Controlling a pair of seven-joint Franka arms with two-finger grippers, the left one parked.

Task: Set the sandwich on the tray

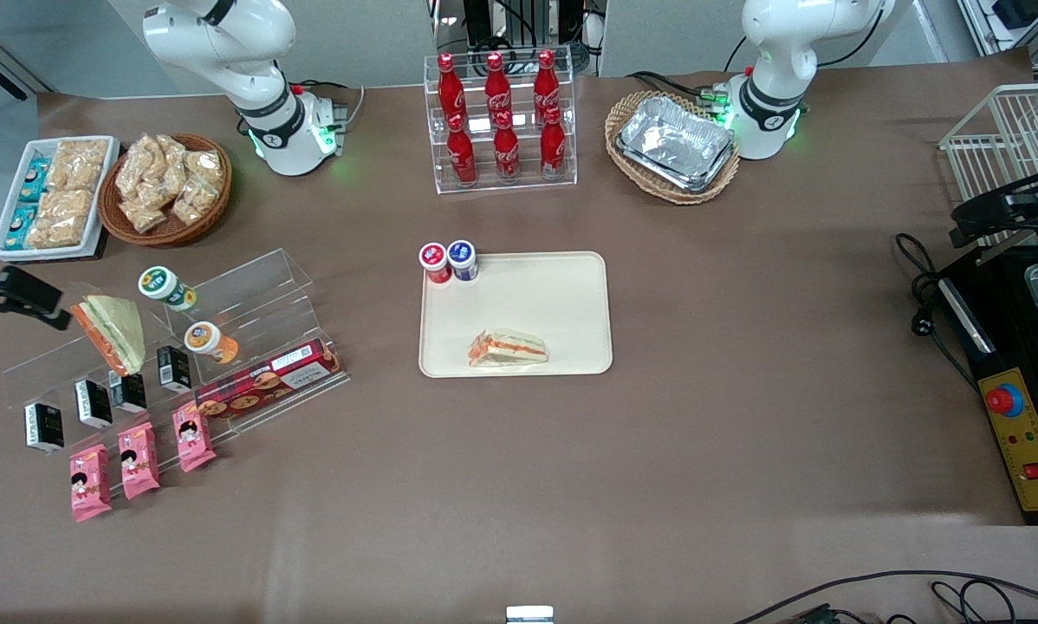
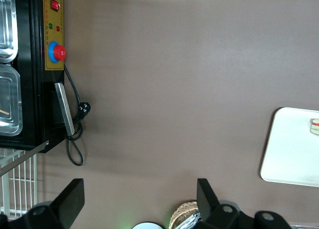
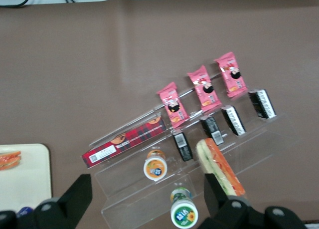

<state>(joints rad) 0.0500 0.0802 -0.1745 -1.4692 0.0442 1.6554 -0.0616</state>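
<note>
Front view looks steeply down over the whole table; right wrist view hangs above the acrylic snack stand (image 3: 199, 154), sharing the tray (image 1: 562, 295) corner and gripper (image 3: 144, 199)

Brown table (image 1: 744, 416), goods around a central tray.
Tray (image 1: 562, 295) at centre; bottle rack (image 1: 502, 178) at 12 o'clock; foil basket (image 1: 673, 147) at 1; snack basket (image 1: 168, 227) and dish (image 1: 16, 247) at 10; clear stand (image 1: 250, 286) at 9; tool (image 3: 144, 199) above the stand.
</note>
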